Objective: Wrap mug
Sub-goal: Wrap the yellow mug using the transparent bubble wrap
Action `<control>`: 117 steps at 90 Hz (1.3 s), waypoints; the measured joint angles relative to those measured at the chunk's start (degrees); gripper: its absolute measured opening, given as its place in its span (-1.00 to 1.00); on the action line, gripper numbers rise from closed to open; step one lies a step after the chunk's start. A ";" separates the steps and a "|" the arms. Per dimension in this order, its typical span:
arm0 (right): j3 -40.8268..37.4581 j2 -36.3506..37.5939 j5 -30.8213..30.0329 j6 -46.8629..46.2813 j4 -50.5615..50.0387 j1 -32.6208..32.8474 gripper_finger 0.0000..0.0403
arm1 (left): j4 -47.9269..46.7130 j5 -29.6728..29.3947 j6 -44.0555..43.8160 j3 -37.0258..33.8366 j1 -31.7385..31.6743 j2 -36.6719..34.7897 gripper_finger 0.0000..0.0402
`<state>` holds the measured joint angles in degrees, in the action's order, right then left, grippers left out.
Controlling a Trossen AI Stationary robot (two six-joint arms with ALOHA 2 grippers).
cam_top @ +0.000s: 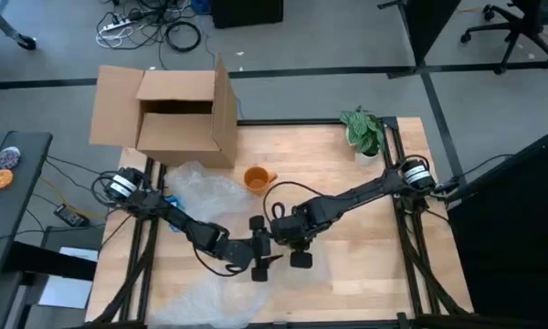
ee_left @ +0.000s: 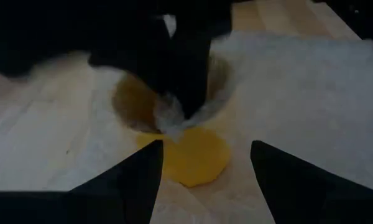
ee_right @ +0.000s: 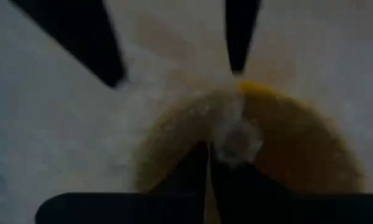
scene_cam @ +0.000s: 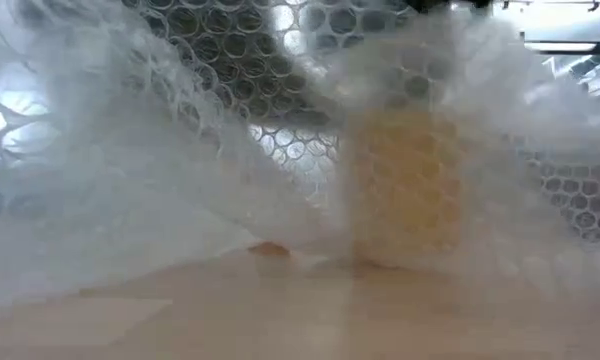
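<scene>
Mug [cam_top: 256, 178]: orange, upright on bare wood of the table [cam_top: 365, 274], just in front of the cardboard box [cam_top: 173, 114] and beside the edge of the bubble wrap [cam_top: 196, 183]. In the high view it stands uncovered and apart from both grippers.

Both wrist views show a yellow-orange round shape [ee_left: 193, 155] under the wrap, right below the grippers. We cannot tell whether it is this mug or a second item. The low view shows a similar tint behind the sheet [scene_cam: 400, 190].

Right gripper [ee_right: 210, 149] sits mid-table, fingers clenched on a small wad of wrap pulled up over a round hollow. Left gripper [ee_left: 202, 174] faces it closely, fingers spread wide and holding nothing.

We judge the step to be gathering film over the item.

- Keep the right pinch firm and lifted only enough to hold tension, since thin film tears or slips out.
- Bring the left fingers onto a fresh fold beside the pinch, not onto the same wad.
- Close before the right lets go.
- Avoid dragging the sheet sideways, which could nudge the bare mug or the potted plant [cam_top: 363, 132].
</scene>
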<state>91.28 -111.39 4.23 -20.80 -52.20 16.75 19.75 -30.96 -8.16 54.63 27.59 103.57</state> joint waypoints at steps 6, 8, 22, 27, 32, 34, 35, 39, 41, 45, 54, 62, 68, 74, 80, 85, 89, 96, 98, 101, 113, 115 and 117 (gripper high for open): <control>3.07 -0.02 -0.18 0.00 -2.39 0.42 -1.00 | -0.06 0.00 0.00 0.00 0.00 -0.01 0.14; 4.15 -0.01 -0.29 0.00 -3.06 0.55 -1.00 | -0.10 0.00 0.00 0.00 0.00 -0.01 0.14; 10.54 0.00 -0.32 -0.32 -7.48 2.64 -1.00 | -0.15 0.00 0.00 0.00 0.00 0.00 0.14; 11.93 0.03 -0.04 -0.56 -7.71 3.75 -1.00 | -0.16 0.00 0.00 0.00 0.00 0.00 0.14; 12.22 0.09 0.54 -0.59 -7.34 5.01 -1.00 | -0.14 0.00 0.00 0.00 0.00 0.00 0.14; 12.21 0.09 0.78 -0.59 -7.18 5.56 -1.00 | -0.11 -0.02 0.00 0.00 0.00 0.00 0.14; 12.12 0.09 0.93 -0.59 -7.00 5.84 -1.00 | -0.10 0.00 0.00 0.00 0.00 0.00 0.14; 11.60 0.04 1.39 -0.59 -6.21 6.86 -1.00 | 0.00 0.00 0.00 0.00 0.00 0.00 0.14; 11.26 0.02 1.45 -0.61 -5.82 7.35 -1.00 | 0.04 0.00 0.00 0.00 0.00 0.00 0.14; 10.26 0.02 1.61 -0.56 -5.00 8.26 -1.00 | 0.15 0.00 0.00 0.00 0.00 0.00 0.14; 7.31 -0.05 1.55 -0.85 -1.59 9.33 -1.00 | 0.15 0.00 -0.02 0.00 0.00 0.00 0.14; 5.35 -0.07 1.19 -1.49 0.29 9.29 -1.00 | 0.20 0.00 -0.01 0.00 0.00 -0.01 0.14; 3.72 -0.07 -0.70 -1.81 1.29 8.81 -1.00 | 0.26 0.00 -0.02 0.00 0.00 0.00 0.14; 3.19 -0.15 -3.49 -2.66 -0.17 7.84 -1.00 | 0.26 0.00 -0.02 0.00 0.00 -0.02 0.14; 3.24 -0.11 -5.85 -3.08 -1.09 6.81 -1.00 | 0.23 0.00 0.00 0.00 0.00 0.00 0.14; 3.28 -0.09 -6.50 -3.08 -1.46 5.93 -1.00 | 0.22 0.00 0.27 0.00 0.00 0.00 0.14; 3.28 -0.09 -7.00 -2.97 -1.71 5.27 -1.00 | 0.21 0.08 0.45 0.00 0.09 -0.01 0.14; 3.28 -0.09 -6.80 -2.51 -1.78 4.34 -1.00 | 0.17 0.15 0.50 0.00 0.24 0.00 0.14; 3.28 -0.09 -6.80 -2.29 -1.77 4.08 -1.00 | 0.17 0.17 0.50 0.00 0.26 0.00 0.14; 3.28 -0.09 -6.83 -2.15 -1.80 3.80 -1.00 | 0.17 0.17 0.50 0.00 0.26 0.00 0.14; 3.97 -0.09 -5.87 -2.05 -2.92 3.23 -1.00 | 0.09 0.17 0.57 0.00 0.26 -0.01 0.14; 4.36 -0.09 -5.91 -2.05 -3.36 3.24 -1.00 | 0.08 0.17 0.58 0.00 0.26 -0.02 0.14; 4.81 -0.09 -5.90 -1.98 -3.73 3.27 -1.00 | 0.08 0.17 0.59 0.00 0.26 0.00 0.14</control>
<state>96.09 -111.48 -1.67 -22.78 -55.93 20.02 19.84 -30.79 -7.57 54.63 27.86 103.57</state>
